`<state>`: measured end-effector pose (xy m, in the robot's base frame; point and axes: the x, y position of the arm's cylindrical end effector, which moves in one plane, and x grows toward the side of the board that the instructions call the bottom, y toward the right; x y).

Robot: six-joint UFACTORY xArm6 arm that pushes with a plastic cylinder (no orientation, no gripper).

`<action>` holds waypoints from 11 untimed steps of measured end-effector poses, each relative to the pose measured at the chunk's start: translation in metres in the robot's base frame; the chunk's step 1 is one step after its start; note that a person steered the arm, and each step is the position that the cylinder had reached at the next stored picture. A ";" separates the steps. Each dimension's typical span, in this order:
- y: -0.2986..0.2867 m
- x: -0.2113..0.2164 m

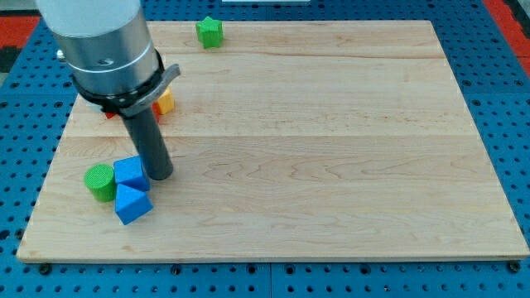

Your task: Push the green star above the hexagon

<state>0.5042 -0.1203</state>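
The green star (209,31) sits near the view's top edge of the wooden board (331,141), left of centre. My tip (161,175) rests on the board at the view's lower left, far below the star. It stands just right of a blue block (130,172). A yellow-orange block (163,103), possibly the hexagon, is half hidden behind the rod. A bit of red block (109,113) shows under the arm's body.
A green round block (100,182) lies left of the blue block. A second blue block (132,204) lies just below the first one. The arm's grey body (103,41) covers the board's upper left corner.
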 end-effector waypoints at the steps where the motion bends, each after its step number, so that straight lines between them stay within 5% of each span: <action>1: 0.075 -0.061; 3: 0.116 -0.278; 4: 0.038 -0.310; 6: -0.043 -0.287; 7: 0.025 -0.241; 8: 0.037 -0.251; 10: -0.046 -0.268; 11: -0.027 -0.242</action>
